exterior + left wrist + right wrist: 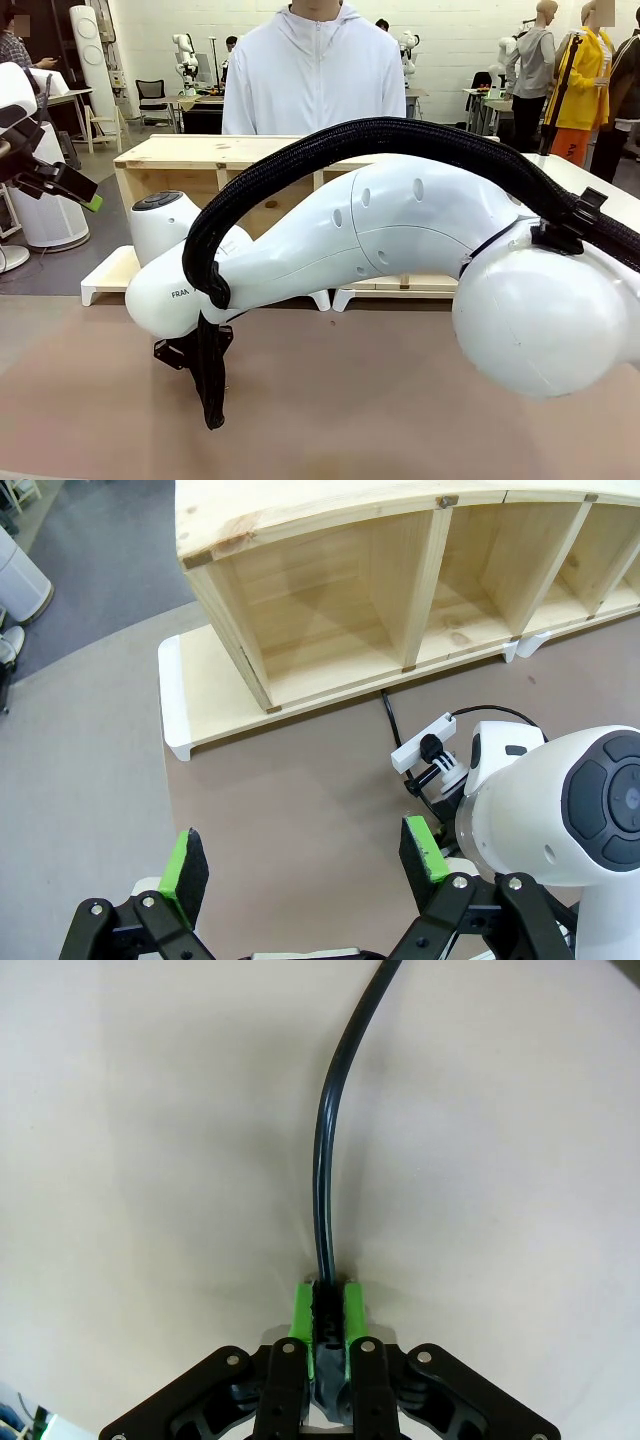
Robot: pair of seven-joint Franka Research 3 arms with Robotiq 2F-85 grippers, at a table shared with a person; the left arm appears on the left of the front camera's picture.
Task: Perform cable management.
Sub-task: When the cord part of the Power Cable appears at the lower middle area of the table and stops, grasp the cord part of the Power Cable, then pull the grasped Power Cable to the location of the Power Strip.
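Note:
In the right wrist view my right gripper (326, 1312) is shut on the black cable (326, 1150), which runs straight away from the green pads and bends right over the bare tabletop. In the front view the right arm (400, 230) reaches across to the left, and its gripper shows below the wrist. My left gripper (300, 865) hangs high and open with nothing between its pads (184, 873); in the front view it is at the far left (80, 192). Below it, a thin black cable (388, 712) leads from the shelf's foot toward a small white camera on the right arm's wrist.
A wooden cubby shelf (180, 160) on white feet (172, 695) stands across the table's far half, its compartments (330, 600) open toward me. A person in a white hoodie (315, 80) stands behind it. The right arm's thick braided hose (330, 140) arches over the middle.

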